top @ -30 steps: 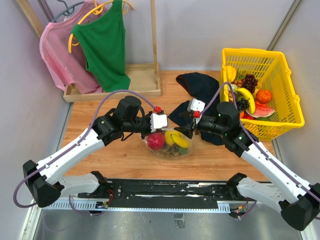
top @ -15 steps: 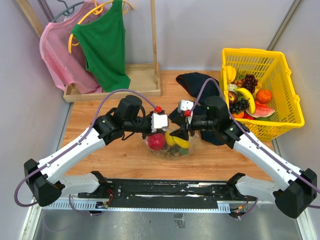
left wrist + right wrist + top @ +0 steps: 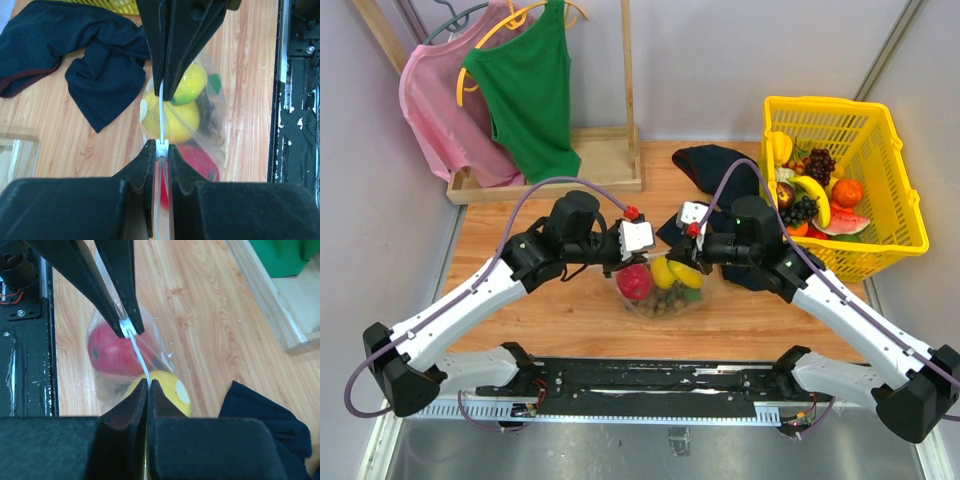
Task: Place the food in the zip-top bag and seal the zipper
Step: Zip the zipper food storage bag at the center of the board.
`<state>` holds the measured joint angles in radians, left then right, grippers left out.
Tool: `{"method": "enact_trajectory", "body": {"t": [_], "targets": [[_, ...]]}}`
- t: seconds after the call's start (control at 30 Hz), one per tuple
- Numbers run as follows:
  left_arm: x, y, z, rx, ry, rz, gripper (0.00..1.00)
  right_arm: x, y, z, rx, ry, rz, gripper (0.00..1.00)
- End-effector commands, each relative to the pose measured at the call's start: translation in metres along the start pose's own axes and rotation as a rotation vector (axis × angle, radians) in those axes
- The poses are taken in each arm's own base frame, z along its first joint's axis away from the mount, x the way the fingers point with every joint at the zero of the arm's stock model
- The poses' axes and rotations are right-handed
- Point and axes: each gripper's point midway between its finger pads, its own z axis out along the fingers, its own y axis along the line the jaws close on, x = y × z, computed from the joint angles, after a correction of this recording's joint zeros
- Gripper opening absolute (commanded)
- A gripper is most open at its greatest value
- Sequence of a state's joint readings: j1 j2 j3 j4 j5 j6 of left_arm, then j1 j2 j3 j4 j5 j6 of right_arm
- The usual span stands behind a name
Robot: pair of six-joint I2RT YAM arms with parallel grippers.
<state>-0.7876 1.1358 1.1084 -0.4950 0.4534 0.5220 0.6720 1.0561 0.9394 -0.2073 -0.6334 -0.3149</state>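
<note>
Slider and strip of the zipper (image 3: 161, 112) pinched: left gripper (image 3: 160, 150) at 9 o'clock, right gripper (image 3: 149, 385) at 3. Sealing step; you'd slide along next.

No writing, number, brand or sign can be read in any view. The nearest thing to a label is a small pale oval patch on the yellow lemon (image 3: 175, 120) inside the clear plastic zip-top bag (image 3: 220, 112). It may be a sticker, but no print can be made out on it.
</note>
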Motion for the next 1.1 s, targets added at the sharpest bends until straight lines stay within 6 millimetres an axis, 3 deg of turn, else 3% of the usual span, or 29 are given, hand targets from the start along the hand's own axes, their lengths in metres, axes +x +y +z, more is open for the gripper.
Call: {"method": "enact_trajectory", "body": {"t": [0.0, 0.67, 0.87, 1.07], "targets": [[-0.006, 0.002, -0.018, -0.067, -0.019, -0.036, 0.00, 0.003, -0.020, -0.014, 0.151, 0.035, 0.003, 0.00], [0.036, -0.003, -0.059, -0.310, 0.049, -0.363, 0.00, 0.033, -0.069, -0.043, 0.472, 0.104, 0.193, 0.01], [0.046, -0.006, -0.062, -0.352, 0.027, -0.436, 0.00, 0.029, -0.064, -0.031, 0.406, 0.073, 0.214, 0.01], [0.052, 0.009, -0.060, -0.469, -0.001, -0.554, 0.00, 0.030, -0.071, -0.014, 0.377, 0.079, 0.240, 0.01]]}}
